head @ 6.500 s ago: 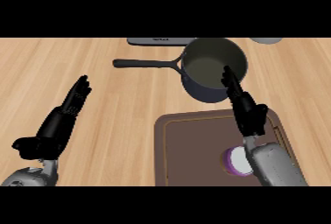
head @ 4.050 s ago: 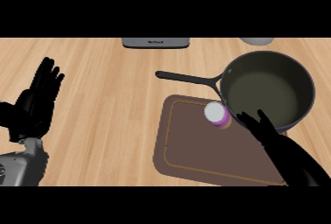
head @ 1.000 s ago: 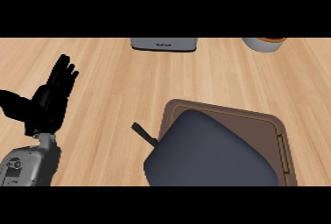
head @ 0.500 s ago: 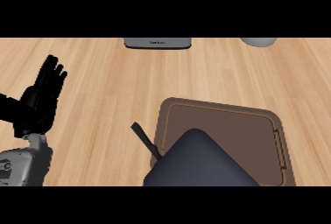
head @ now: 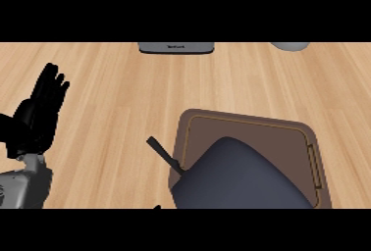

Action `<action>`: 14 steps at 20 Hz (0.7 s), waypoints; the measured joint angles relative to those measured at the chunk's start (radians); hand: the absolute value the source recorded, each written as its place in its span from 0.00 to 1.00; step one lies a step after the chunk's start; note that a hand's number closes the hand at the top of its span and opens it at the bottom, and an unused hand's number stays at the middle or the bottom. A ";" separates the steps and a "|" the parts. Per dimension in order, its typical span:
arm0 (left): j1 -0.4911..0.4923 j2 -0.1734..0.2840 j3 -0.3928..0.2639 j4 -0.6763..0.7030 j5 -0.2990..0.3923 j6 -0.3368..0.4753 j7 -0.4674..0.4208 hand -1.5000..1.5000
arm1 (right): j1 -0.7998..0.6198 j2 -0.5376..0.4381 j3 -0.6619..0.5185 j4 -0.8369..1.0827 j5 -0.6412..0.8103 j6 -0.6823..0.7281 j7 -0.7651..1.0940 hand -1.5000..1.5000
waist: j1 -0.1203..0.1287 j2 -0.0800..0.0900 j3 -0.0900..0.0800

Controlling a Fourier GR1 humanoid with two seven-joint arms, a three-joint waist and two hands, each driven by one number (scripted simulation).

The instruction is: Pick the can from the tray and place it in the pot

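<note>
Over the tray: pot hides the can

On the brown rounded tray (head: 250,122) a dark grey pot w/ black handle (head: 235,179) covers most of it, cut off at bottom edge; can not visible. Right hand out of view. Left hand (head: 39,115) rests open at left, fingers up. Vs 0.5 s ago, pot sits slightly higher in view.

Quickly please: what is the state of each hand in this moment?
Left hand: open, fingers straight up, resting at the left edge of the view, holding nothing.
Right hand: not in view, so it cannot be told.
</note>
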 measured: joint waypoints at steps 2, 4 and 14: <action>0.005 -0.009 -0.007 -0.003 -0.007 0.006 0.000 0.50 | -0.020 0.002 -0.047 0.008 -0.025 -0.028 -0.011 1.00 | -0.001 0.001 0.000; 0.008 -0.020 -0.016 -0.001 -0.017 0.011 -0.014 0.50 | -0.035 0.003 -0.083 0.004 -0.065 -0.078 -0.037 1.00 | -0.002 0.002 0.000; -0.003 -0.016 -0.005 -0.005 -0.018 0.014 0.012 0.50 | -0.166 0.003 -0.432 0.117 0.034 -0.066 -0.053 1.00 | -0.011 0.000 0.000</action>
